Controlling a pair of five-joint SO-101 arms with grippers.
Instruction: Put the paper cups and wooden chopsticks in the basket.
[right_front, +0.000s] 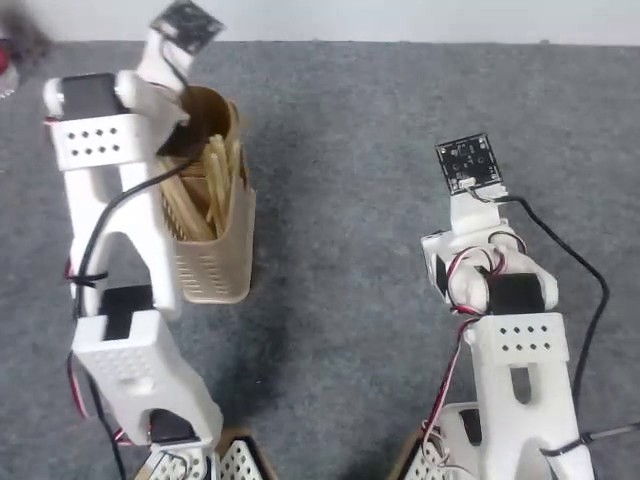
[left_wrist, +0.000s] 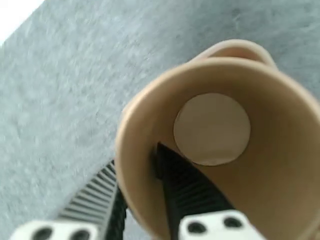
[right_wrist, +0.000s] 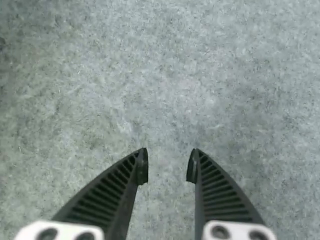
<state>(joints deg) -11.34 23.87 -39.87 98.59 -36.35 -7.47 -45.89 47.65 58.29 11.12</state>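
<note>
While clamping the rim of a paper cup (left_wrist: 215, 130), one black finger inside the wall and one outside, pictured at the far end of the basket (right_front: 215, 265): the left gripper (left_wrist: 136, 161), closed tight on the cup. Hard to tell from above whether resting in the basket or held just over it, with the cup's near side covered by the left arm (right_front: 120, 200). Cut off by the frame edge on the wrist camera, part of the wall out of frame. Behind it, mostly hidden, the rim of a second cup (left_wrist: 235, 47); impossible to say whether nested or just beside. Leaning in the basket next to the cup, wooden chopsticks (right_front: 215, 185), lower ends concealed by the perforated wall. Basket's side toward the left arm blocked by that arm. Well apart on the grey mat (right_front: 350, 180), the right arm (right_front: 505, 320), with the right gripper (right_wrist: 166, 167) held over bare mat, fingertips parted, nothing between them.
</note>
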